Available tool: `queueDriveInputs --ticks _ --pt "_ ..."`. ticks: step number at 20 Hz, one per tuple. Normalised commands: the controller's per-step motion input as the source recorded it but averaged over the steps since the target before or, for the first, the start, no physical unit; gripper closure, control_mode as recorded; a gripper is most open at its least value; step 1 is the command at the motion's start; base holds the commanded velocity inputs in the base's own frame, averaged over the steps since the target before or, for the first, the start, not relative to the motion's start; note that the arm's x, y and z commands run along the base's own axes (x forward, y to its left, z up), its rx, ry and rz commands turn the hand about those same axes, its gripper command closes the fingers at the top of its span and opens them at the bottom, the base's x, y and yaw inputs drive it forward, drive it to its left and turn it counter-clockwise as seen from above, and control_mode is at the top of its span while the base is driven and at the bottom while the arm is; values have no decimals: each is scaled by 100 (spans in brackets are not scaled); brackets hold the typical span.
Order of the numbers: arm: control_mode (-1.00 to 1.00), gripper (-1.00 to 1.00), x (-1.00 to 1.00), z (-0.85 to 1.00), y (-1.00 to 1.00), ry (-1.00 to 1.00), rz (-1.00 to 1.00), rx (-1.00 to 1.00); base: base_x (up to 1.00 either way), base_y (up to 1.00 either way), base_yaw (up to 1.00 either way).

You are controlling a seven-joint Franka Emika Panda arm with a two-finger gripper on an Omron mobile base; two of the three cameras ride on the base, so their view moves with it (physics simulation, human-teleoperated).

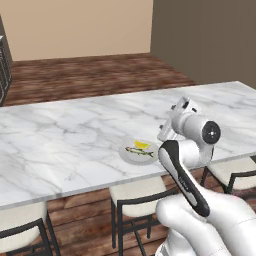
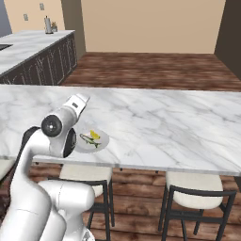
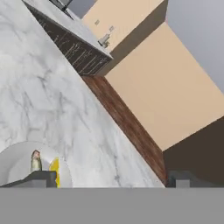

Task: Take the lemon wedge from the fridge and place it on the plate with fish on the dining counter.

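Observation:
The lemon wedge (image 1: 142,145) lies on the plate with fish (image 1: 128,155), right beside the slim dark fish (image 1: 139,152), near the front edge of the dining counter (image 1: 70,135). From the right base the wedge (image 2: 95,134) and plate (image 2: 101,143) sit just past my elbow. My gripper (image 2: 83,99) hangs above the plate, tilted up and away from it. In the hand view the fingertips (image 3: 41,178) stand wide apart, gripper (image 3: 113,180) open and holding nothing, with the wedge (image 3: 54,170) and plate (image 3: 13,159) at the lower left. The fridge is out of view.
Cushioned dark-framed stools (image 1: 136,192) (image 2: 197,197) are tucked under the counter's near edge. A straight marble counter over dark cabinets (image 2: 33,47) stands at the far left across a wooden floor (image 2: 150,68). Marble stretches bare to both sides of the plate.

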Motion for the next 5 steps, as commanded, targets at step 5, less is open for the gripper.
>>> queueDriveInputs --ticks 5 --pt "-100 -100 -100 36 0 -50 1 -7 0 0 0"
